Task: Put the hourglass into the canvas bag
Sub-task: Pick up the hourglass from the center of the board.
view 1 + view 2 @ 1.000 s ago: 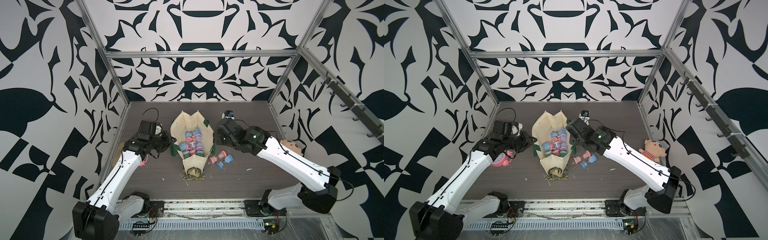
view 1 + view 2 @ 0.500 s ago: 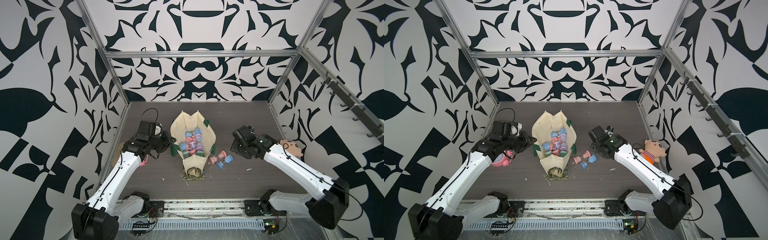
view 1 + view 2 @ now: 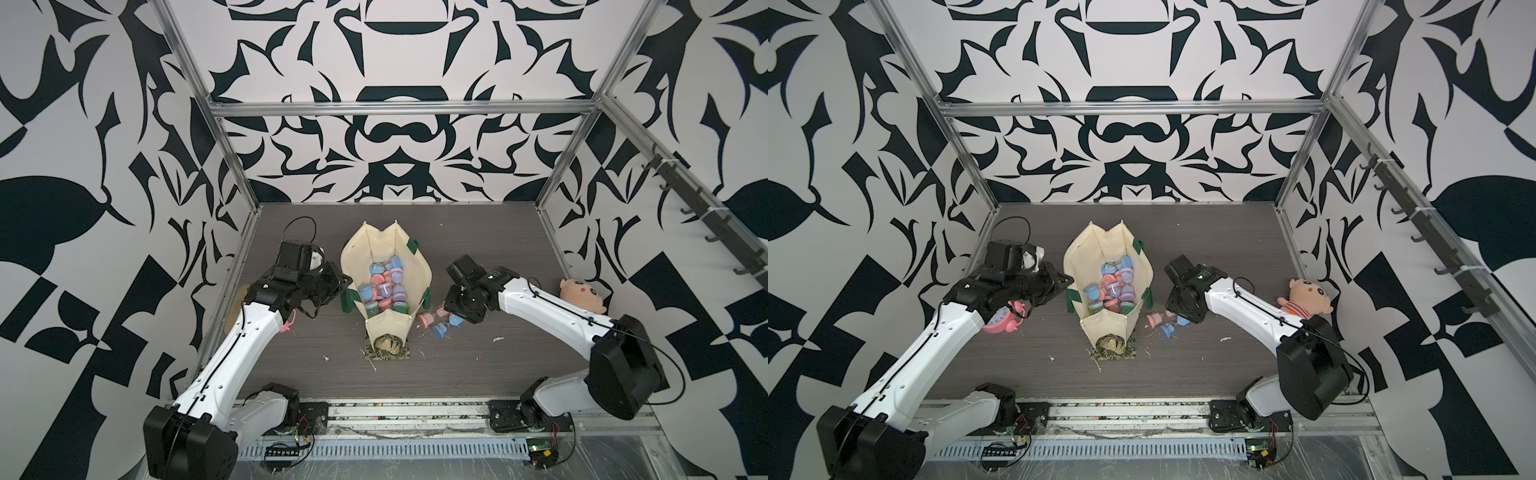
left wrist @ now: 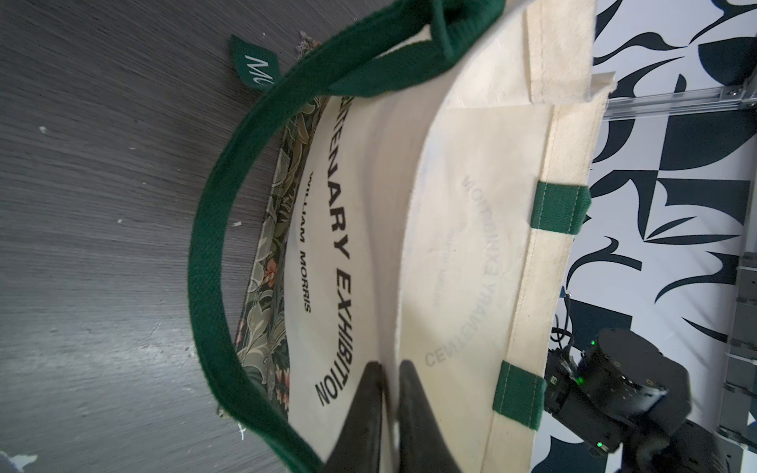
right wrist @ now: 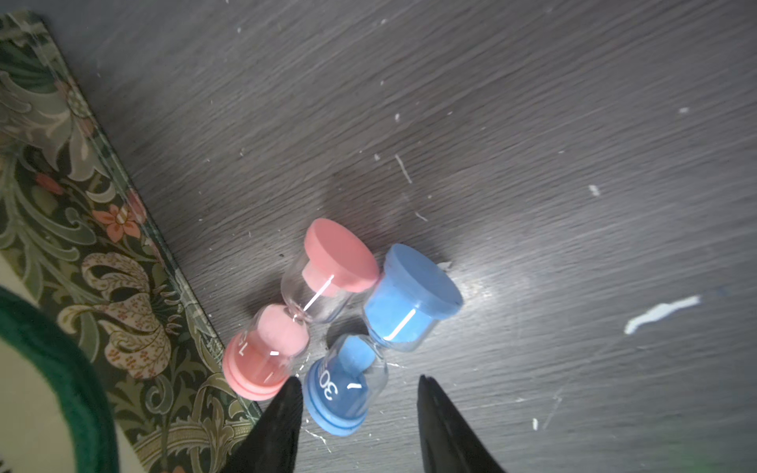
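Left pincer (image 4: pixel 389 381) clenched on a fold of the canvas bag (image 4: pixel 471 245) wall, apparently to hold the mouth open for drops; a pile of hourglasses (image 3: pixel 384 286) lies inside. Beside the bag, on the table (image 5: pixel 573 164), pink hourglass (image 5: pixel 299 311) and blue hourglass (image 5: pixel 375 346) lie touching. Right pincer (image 5: pixel 357 379) released, jaws straddling the blue one's numbered cap; contact unclear.

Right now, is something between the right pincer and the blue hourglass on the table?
Nothing visible. The right pincer is open, and the right wrist view shows the blue hourglass between its tips. The pink hourglass lies right beside it, near one tip, and might get caught too.
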### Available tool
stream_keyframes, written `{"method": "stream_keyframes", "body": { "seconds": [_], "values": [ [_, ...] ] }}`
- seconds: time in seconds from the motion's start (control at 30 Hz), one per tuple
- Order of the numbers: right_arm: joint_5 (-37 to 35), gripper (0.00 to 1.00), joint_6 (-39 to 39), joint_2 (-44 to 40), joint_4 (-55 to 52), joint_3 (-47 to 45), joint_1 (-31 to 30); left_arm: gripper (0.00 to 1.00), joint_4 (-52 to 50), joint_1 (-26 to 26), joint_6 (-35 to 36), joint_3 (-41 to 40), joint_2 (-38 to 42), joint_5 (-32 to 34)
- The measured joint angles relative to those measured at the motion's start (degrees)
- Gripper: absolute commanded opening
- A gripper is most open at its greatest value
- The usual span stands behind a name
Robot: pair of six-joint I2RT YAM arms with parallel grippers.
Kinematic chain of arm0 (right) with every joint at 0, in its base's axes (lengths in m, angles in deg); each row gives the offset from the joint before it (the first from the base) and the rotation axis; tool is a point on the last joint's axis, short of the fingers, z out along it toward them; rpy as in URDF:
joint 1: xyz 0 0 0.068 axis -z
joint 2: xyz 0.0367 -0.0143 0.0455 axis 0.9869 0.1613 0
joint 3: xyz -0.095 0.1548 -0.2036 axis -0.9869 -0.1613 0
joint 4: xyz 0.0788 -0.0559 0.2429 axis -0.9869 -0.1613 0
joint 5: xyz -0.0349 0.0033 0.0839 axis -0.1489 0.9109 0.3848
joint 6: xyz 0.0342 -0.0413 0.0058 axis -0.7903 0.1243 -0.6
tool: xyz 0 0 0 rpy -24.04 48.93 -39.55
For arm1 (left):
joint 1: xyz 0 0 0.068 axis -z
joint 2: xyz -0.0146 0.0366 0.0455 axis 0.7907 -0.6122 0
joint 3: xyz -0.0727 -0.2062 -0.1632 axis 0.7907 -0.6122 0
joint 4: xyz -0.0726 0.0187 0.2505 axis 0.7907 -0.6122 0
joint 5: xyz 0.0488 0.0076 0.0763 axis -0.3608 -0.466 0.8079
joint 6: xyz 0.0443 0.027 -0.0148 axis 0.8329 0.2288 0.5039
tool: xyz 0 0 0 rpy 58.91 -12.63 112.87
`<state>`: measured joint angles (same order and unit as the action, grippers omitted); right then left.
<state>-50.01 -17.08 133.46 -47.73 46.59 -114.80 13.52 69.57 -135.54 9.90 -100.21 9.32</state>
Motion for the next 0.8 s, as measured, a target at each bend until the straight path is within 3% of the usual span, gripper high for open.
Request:
{"method": "stream_keyframes", "body": {
  "seconds": [0.8],
  "values": [
    [3.5,0.50,0.0,13.9,5.3,5.6,0.0,0.13,0.0,0.0,0.2,0.0,-0.3,0.0]
  ]
}}
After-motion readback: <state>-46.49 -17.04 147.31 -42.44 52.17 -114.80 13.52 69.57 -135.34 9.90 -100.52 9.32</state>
